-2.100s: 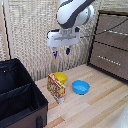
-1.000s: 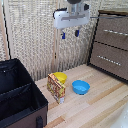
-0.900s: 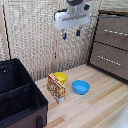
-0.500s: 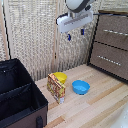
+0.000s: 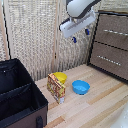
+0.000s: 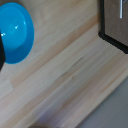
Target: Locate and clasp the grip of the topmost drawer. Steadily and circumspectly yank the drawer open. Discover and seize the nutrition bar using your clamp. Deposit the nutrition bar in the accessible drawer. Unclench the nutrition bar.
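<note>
Fingers point(image 5: 74, 39) of the clamp point(image 5: 80, 35) are short, dark and blue-tipped, and they hang apart with open air between them, pinching nothing. The clamp's white block sits high in the exterior view, well above the wooden table top, in front of a pale slatted screen point(image 5: 35, 35) and just to the exterior view's left of the dark brown dresser point(image 5: 112, 42).

The topmost drawer point(image 5: 116, 26) is closed, its flat front flush with the dresser and its silver bar point(image 5: 119, 32) untouched; the clamp is near the dresser's upper corner but apart from the bar. A lower drawer point(image 5: 110, 56) below it is also closed.

The nutrition bar point(image 5: 56, 87) stands upright on the table top, well below the clamp, leaning close against a yellow bowl point(image 5: 61, 77) just behind it. A blue bowl point(image 5: 80, 87) sits near it, toward the exterior view's right. A black fabric bin point(image 5: 20, 97) fills the exterior view's lower left.

In the wrist view the blue bowl point(image 6: 15, 32) shows at one edge, bare planks point(image 6: 65, 75) run across the middle, and a corner of the dresser point(image 6: 112, 30) shows at the other edge.
</note>
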You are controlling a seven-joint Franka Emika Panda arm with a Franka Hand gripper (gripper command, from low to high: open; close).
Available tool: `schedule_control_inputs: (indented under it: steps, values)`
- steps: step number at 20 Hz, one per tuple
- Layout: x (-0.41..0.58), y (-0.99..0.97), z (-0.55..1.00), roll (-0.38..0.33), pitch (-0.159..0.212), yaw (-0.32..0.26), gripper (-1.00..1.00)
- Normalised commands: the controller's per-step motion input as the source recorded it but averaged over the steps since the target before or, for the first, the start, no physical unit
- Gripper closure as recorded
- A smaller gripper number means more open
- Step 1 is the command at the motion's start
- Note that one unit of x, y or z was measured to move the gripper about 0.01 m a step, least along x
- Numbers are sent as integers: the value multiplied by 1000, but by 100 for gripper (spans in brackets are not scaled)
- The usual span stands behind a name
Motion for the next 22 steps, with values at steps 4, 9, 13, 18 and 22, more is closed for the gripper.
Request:
schedule_control_inputs:
  steps: [4, 9, 13, 18, 22]
  values:
    - [0, -104, 0, -375, 43, 60, -100]
    - [0, -101, 0, -375, 11, 79, -100]
    - [0, -22, -12, -366, -6, 152, -100]
    - [-46, -99, -6, -277, -21, 222, -100]
    - [-72, -110, 0, -248, -1, 237, -100]
